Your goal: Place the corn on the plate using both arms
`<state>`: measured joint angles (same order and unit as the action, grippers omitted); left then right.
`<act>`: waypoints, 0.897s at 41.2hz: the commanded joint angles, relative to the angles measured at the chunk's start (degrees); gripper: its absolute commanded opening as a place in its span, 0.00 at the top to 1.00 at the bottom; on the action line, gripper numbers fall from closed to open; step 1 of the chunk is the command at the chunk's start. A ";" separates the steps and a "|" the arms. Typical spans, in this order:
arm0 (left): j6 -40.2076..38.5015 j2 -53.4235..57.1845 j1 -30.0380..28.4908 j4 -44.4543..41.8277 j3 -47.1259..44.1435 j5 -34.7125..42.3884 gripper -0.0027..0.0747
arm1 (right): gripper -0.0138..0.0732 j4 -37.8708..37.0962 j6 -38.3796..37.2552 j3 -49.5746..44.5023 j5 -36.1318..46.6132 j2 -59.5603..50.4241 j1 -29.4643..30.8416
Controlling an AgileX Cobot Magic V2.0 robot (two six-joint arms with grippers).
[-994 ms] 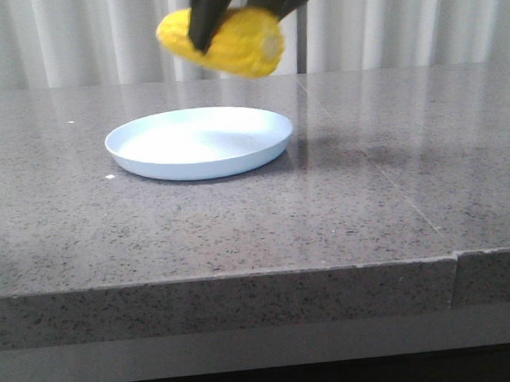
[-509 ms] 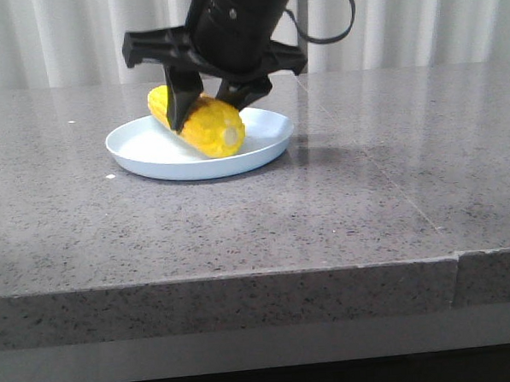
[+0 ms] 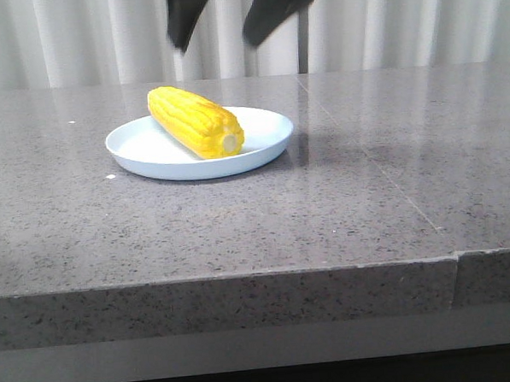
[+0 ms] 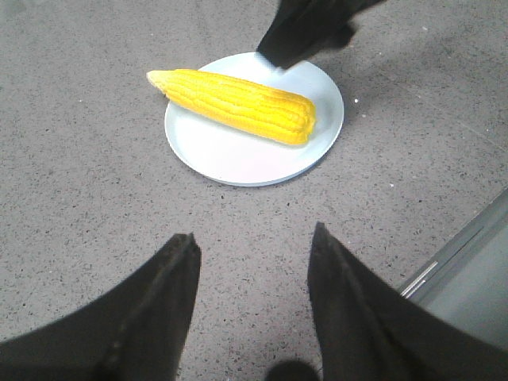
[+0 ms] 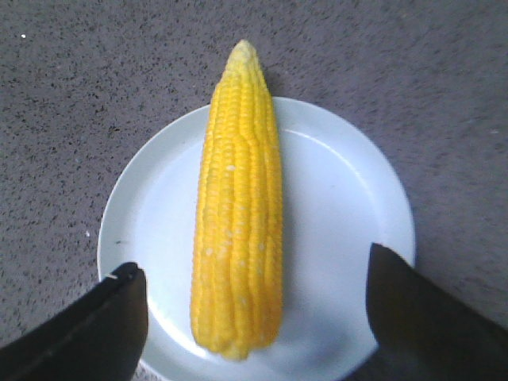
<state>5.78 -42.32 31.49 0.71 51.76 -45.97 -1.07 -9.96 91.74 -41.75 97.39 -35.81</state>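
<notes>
The yellow corn (image 3: 196, 121) lies on its side on the pale blue-white plate (image 3: 265, 144), its stub end toward the camera and its tip past the plate's far left rim. My right gripper (image 3: 216, 44) hangs wide open straight above it, clear of the corn, with only its dark fingertips in the front view. In the right wrist view the corn (image 5: 238, 198) lies on the plate (image 5: 341, 206) between the spread fingers of that gripper (image 5: 254, 262). My left gripper (image 4: 254, 232) is open and empty over bare table, some way from the plate (image 4: 238, 159) and corn (image 4: 238, 103).
The grey speckled stone table has its front edge (image 3: 242, 277) near the camera and a seam (image 3: 364, 151) running right of the plate. A white curtain (image 3: 417, 20) hangs behind. The table's edge also shows in the left wrist view (image 4: 452, 254).
The right gripper lowered the corn onto the plate, opened and let it go, then rose up out of most of the front view. The corn now rests free on the plate.
</notes>
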 commanded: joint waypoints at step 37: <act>-0.60 0.11 0.28 0.03 1.50 4.04 0.56 | 0.16 -5.53 4.60 -40.82 -11.44 -66.17 0.00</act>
<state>5.78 -42.32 31.49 0.71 51.76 -45.97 -5.49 -5.86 52.05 -55.08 34.79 -35.81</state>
